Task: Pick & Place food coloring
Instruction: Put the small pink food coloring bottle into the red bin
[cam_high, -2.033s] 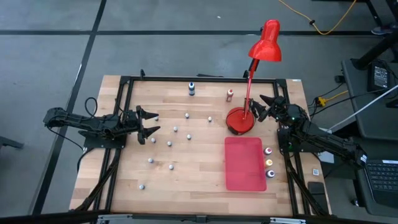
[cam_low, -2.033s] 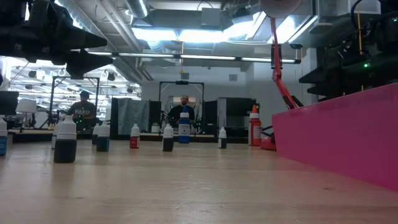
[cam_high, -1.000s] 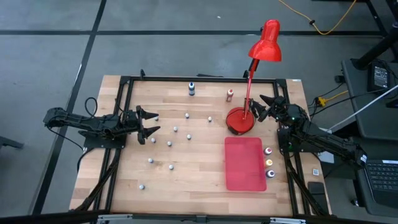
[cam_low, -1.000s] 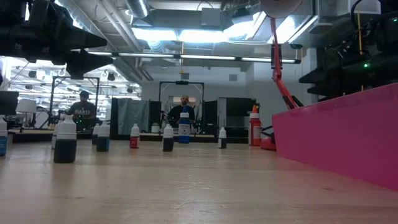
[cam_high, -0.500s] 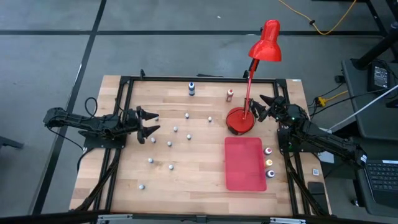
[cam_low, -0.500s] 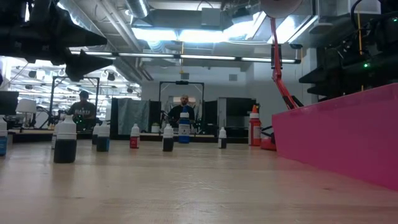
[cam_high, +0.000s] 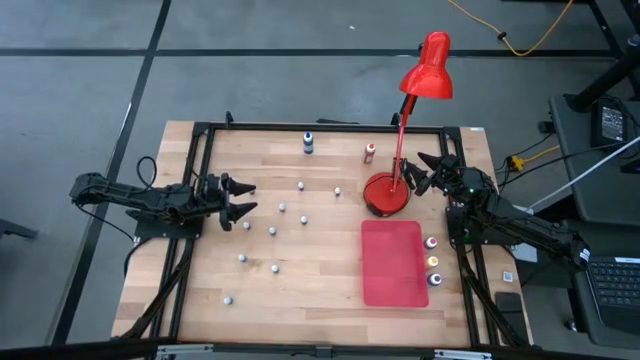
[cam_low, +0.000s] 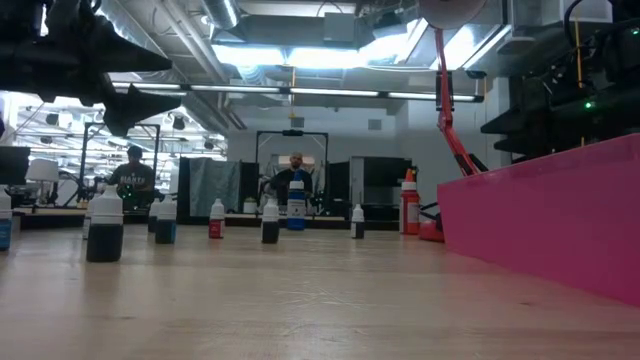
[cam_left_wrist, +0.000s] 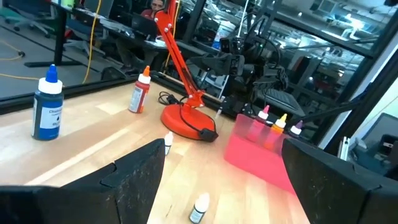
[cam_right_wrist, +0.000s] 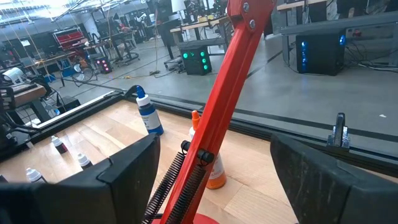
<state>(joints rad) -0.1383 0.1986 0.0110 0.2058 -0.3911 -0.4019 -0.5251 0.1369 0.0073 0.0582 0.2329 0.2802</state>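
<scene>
High view: we see the food coloring (cam_high: 282, 238) as tiny pale-capped bottles scattered mid-table; left gripper (cam_high: 243, 198) and right gripper (cam_high: 428, 172) both spread apart. Low view: dark bottle bodies show. Left wrist view: three colored bottles (cam_left_wrist: 280, 121) stand beside the red mat (cam_left_wrist: 261, 146).

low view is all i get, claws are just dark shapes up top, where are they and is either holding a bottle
observer: left claw is open and empty, over the table's left side near the small pale bottles.
operator: and the right one
observer: right claw is open and empty, beside the lamp base.
operator: anything behind the red mat
observer: three coloured bottles stand in a row between the red mat and the right arm.
</scene>
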